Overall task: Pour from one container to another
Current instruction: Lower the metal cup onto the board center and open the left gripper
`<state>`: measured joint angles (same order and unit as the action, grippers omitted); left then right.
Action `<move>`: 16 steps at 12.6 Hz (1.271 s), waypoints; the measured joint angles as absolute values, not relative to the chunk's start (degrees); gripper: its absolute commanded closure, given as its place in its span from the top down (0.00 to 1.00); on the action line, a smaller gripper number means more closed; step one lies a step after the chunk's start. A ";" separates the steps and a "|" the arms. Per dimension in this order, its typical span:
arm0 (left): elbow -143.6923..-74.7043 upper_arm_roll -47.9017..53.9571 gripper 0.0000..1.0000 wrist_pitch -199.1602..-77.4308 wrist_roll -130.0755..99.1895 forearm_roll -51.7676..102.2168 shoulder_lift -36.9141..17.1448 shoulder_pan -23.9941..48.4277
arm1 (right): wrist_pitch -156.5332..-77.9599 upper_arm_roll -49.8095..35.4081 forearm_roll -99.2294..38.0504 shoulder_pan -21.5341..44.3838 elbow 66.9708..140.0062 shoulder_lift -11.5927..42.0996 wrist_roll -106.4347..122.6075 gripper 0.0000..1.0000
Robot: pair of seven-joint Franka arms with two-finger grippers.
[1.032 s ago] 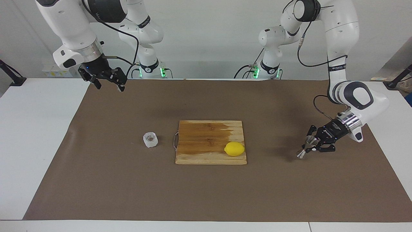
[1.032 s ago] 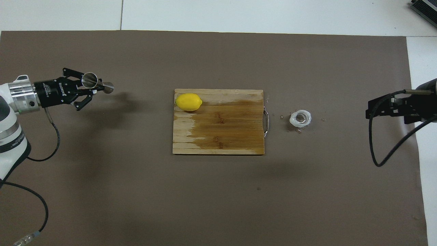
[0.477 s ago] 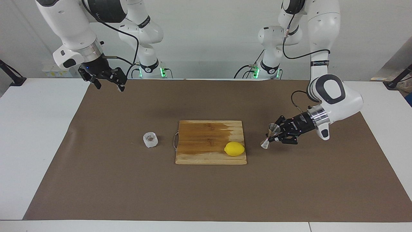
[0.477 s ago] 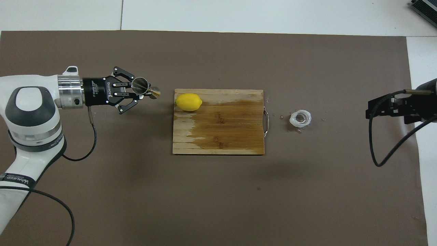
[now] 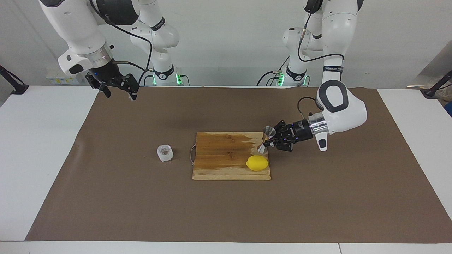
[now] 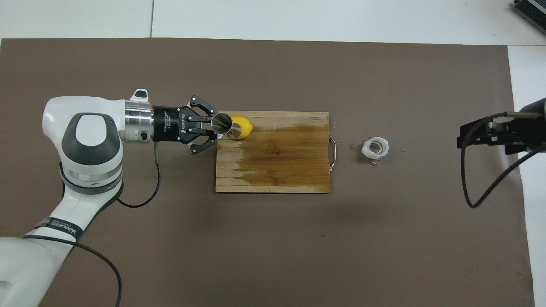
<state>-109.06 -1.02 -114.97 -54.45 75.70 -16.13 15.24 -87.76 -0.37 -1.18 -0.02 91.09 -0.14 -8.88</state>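
Jigger [image 5: 266,140]: small shiny steel hourglass, two cones joined at a narrow waist; carried in the air, roughly upright with a slight tilt, open mouth up, above the middle of the tabletop, toward the left arm's end. Cup [image 5: 165,152]: small, squat, translucent whitish, ridged sides, brownish bits inside; stands upright on the brown mat, mid-table, toward the right arm's end, well apart from the jigger.

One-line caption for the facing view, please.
Left pincer carries the steel jigger over the cutting board near the lemon; the whitish cup sits beside the board; right pincer waits raised.
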 measured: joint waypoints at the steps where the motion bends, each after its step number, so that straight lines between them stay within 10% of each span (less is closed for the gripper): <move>1: -109.30 -1.02 0.00 -115.65 -54.45 77.46 -16.14 16.93 | -87.76 -0.37 -1.18 -0.02 91.09 -0.14 -8.88 1.00; 16: -112.84 -1.06 0.00 -129.26 -54.32 90.54 -20.53 26.92 | -87.76 -0.37 -1.18 -0.02 91.10 -0.14 -8.88 1.00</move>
